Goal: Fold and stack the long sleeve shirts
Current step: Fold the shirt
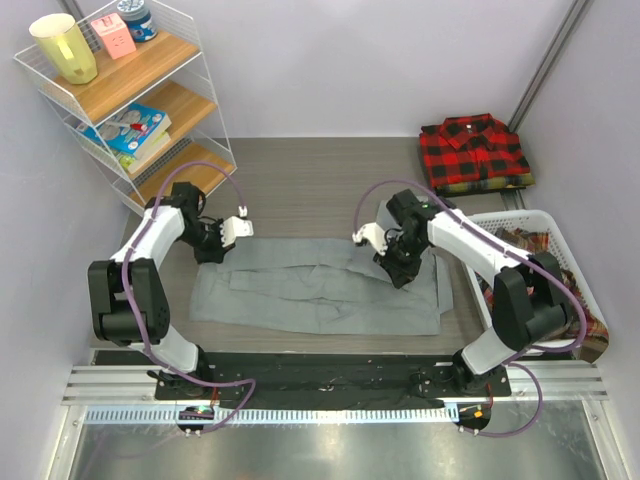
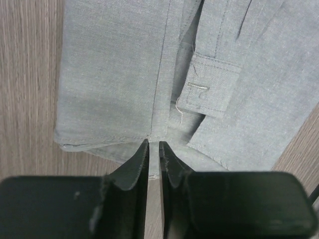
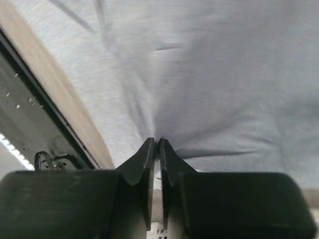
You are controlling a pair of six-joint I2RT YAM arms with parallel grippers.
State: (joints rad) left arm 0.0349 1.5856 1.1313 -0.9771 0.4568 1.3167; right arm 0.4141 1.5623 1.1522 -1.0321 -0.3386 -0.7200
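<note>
Reading of print: the blue book (image 1: pixel 130 128) on the white wire shelf (image 1: pixel 205 90) has a printed cover and the pink box (image 1: pixel 114 36) has a label, both too small to read
Shirt look: a plain grey, soft cloth long sleeve shirt (image 1: pixel 320 290) (image 2: pixel 114 74) (image 3: pixel 224 74) lies spread flat and wide with its sleeves laid in across the body; the left wrist view shows a stitched cuff with a buttonhole (image 2: pixel 204 87)
Shirt place: on the brown wood-grain table (image 1: pixel 320 170), between the two arms
Left gripper (image 1: pixel 228 235) (image 2: pixel 153 142): black fingers closed to a thin slit, empty, above the hem at the grey shirt's far left corner, with cloth showing in the slit
Right gripper (image 1: pixel 380 250) (image 3: pixel 155 140): fingers almost together, pinching the grey shirt towards its far right; creases run into the tips
Other shirts: a red-and-black checked shirt (image 1: pixel 473 152) lies folded at the far right, and plaid shirts (image 1: pixel 560 280) fill the white plastic basket (image 1: pixel 520 222)
</note>
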